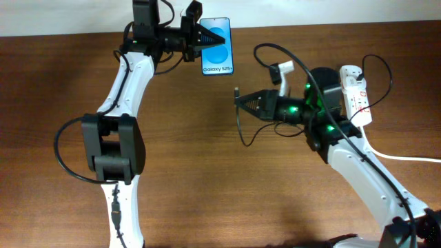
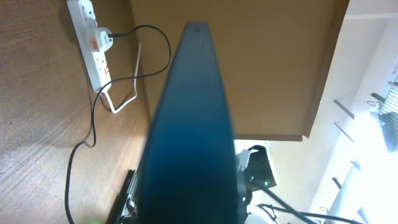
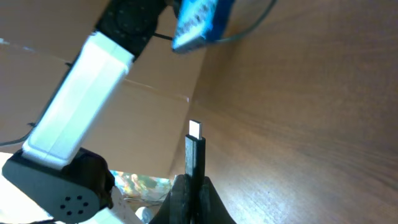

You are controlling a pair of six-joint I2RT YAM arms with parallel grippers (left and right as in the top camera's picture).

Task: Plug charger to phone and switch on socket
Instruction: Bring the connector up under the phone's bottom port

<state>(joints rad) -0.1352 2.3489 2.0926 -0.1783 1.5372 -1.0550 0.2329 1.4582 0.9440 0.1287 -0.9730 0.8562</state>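
The phone [image 1: 218, 46], blue screen with "Galaxy S25+", is held up at the back by my left gripper [image 1: 196, 38], which is shut on its left end. In the left wrist view the phone [image 2: 189, 124] fills the middle, seen edge-on. My right gripper [image 1: 242, 103] is shut on the charger's plug [image 3: 194, 152], whose metal tip points out toward the phone [image 3: 198, 22]. The thin black cable [image 1: 239, 131] loops below the gripper. The white socket strip [image 1: 355, 93] lies at the right with a white plug in it; it also shows in the left wrist view [image 2: 90, 40].
A thick white cord [image 1: 400, 157] runs right from the strip. A white camera mount sits on the right arm. The left arm's elbow shows at the left. Brown walls rise at the table's sides.
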